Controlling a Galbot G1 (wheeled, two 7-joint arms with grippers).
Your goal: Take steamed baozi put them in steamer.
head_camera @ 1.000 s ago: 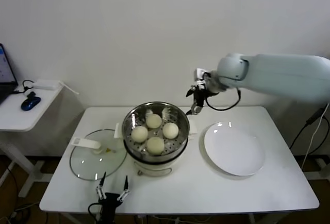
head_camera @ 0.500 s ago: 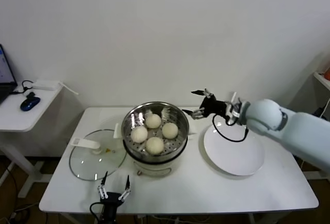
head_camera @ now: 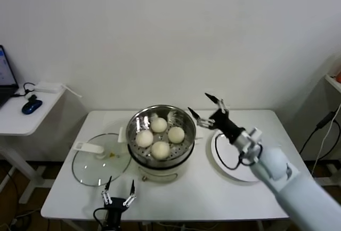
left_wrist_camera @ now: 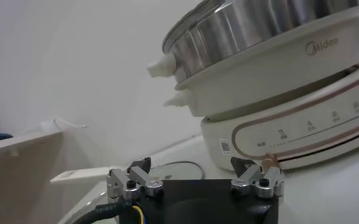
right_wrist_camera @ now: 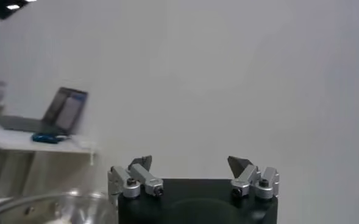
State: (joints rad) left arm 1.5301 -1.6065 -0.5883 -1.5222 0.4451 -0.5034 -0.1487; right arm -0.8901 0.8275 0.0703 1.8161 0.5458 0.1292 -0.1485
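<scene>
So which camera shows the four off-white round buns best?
The head view: all four off-white round buns sit plainly in the shiny round steel steamer. The left wrist view shows only the steamer's outside wall, the right wrist view only its rim; neither shows any bun.

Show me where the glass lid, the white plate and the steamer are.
Glass lid [head_camera: 98,162], head view, on the glass.
White plate [head_camera: 224,141], head view, on its bare left part.
Steamer [head_camera: 160,173], head view, on its white base front.

Bright, even light from overhead; soft shadows lie under the steamer [head_camera: 161,135] on the bench [head_camera: 202,194]. Glare streaks its steel wall at 12 o'clock. The right wrist view's background is blurred.
</scene>
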